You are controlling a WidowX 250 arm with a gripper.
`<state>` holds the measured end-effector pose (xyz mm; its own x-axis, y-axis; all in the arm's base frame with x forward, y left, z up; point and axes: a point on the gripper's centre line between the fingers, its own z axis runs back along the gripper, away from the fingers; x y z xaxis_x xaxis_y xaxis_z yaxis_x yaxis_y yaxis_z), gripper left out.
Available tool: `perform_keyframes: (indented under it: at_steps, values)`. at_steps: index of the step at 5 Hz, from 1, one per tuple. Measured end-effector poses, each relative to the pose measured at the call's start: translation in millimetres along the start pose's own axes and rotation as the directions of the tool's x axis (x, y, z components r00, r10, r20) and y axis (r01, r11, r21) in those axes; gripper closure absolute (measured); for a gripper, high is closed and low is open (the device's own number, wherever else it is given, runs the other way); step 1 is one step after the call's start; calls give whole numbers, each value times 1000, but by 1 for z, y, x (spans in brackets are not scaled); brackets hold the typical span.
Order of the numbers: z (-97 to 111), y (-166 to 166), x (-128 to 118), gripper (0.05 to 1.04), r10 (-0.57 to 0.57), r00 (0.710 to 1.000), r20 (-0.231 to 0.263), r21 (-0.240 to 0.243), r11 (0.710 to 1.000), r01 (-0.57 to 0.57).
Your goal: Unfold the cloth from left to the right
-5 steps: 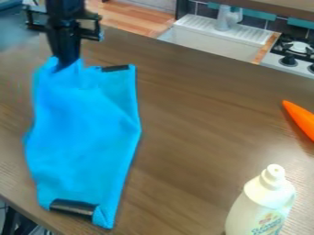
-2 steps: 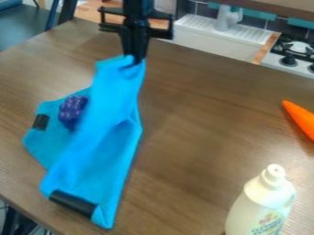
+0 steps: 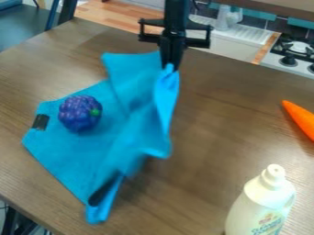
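Camera view has your claw (image 3: 171, 67) clamped on a gathered edge of the blue cloth (image 3: 73, 149), above the far part of the desk (image 3: 221, 137). The cloth lies across the left and middle of the desk, its gripped side pulled up into a narrow, twisted fold.

Since the earlier frames, your claw has travelled rightward and brought that edge with it. The purple bumpy toy (image 3: 80, 114), hidden at first and then partly uncovered, is now in full sight on the opened layer, near the black patch (image 3: 40, 122) at the left. The near end has changed too: its dark strip (image 3: 101, 193) has tipped up and the corner beside it has curled in. The bottle (image 3: 264, 202) and the orange carrot-like thing (image 3: 299, 120) haven't moved.

For you, that likely means the fold is well opened but not yet flat. You'd probably want to carry the edge further right, lower it, then let go. Watch that near corner: it may stay tucked under, and too hard a pull could drag the whole cloth.
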<state>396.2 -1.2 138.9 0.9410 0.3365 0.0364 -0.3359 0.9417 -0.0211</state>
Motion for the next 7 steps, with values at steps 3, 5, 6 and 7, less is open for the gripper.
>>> perform_keyframes:
  at_steps: [3,5,6,7]
  values:
    - [-7,-60,13,1032,-34,998,58,-27,999,35]
    - [-26,-86,13,1032,-113,989,94,-14,993,115]
    - [-27,-92,17,1013,-119,987,105,-16,992,122]
    - [-30,-94,19,859,-148,984,102,-13,989,150]
